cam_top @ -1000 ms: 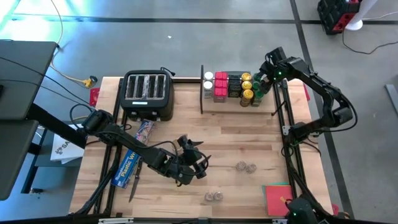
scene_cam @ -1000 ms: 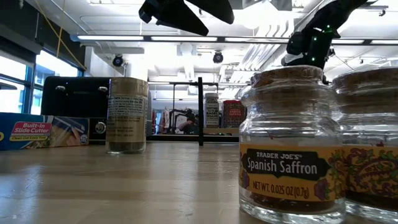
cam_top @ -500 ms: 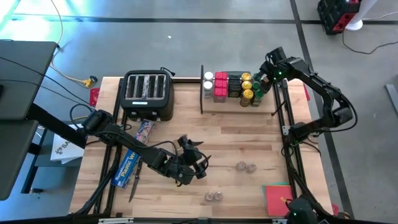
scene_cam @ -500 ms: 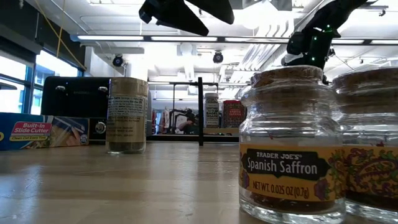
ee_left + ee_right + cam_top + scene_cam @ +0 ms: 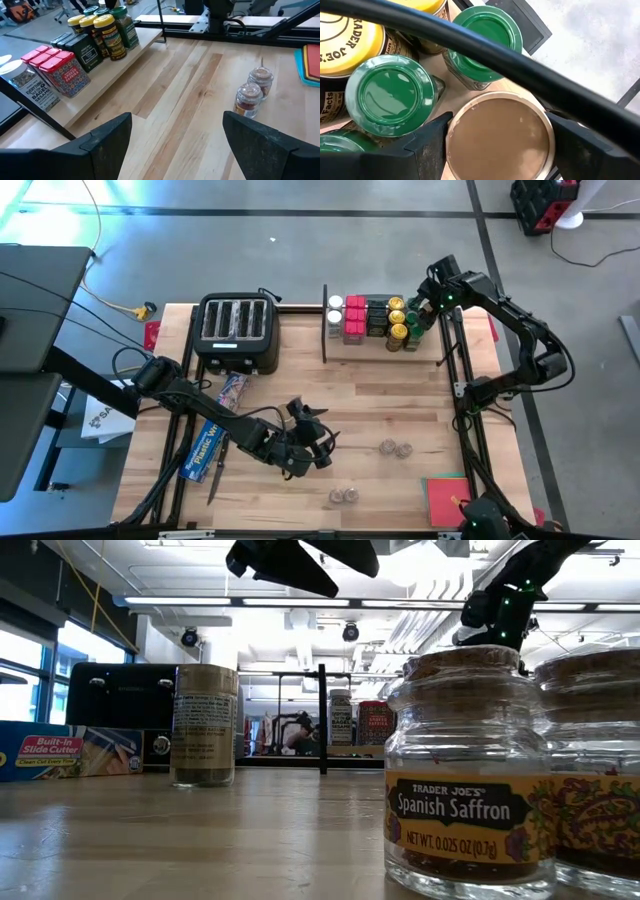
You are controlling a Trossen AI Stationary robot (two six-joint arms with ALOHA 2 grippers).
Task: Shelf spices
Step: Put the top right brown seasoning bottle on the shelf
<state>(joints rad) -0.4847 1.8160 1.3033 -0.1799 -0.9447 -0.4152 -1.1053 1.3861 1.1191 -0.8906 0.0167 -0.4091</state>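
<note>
Shelf (image 5: 360,352), light wood, back of the table beside a black four-slot toaster (image 5: 238,332), stocked in the high view with two white-lidded jars, four red tins, two black boxes, three yellow-lidded jars and green-lidded jars at its right end, count unclear there. Right gripper (image 5: 428,302) poised over that end, fingers apart on either side of a tan-lidded jar (image 5: 500,136); whether they press it or have let go cannot be told. Two green lids (image 5: 487,29) stand just beside the tan one, a third partly in view. Risk, as judged: a crooked lift-off could knock the crowded neighbours or tip the tan-lidded jar off the shelf end. Left gripper (image 5: 305,442) hovers mid-table, jaws wide and empty. Unshelved spices: four small clear cork-topped jars in two pairs (image 5: 396,448) (image 5: 344,496), the near ones labelled Spanish Saffron (image 5: 467,770), plus one taller labelled jar (image 5: 203,725). One blue plastic-wrap box (image 5: 206,444) at the left edge.
</note>
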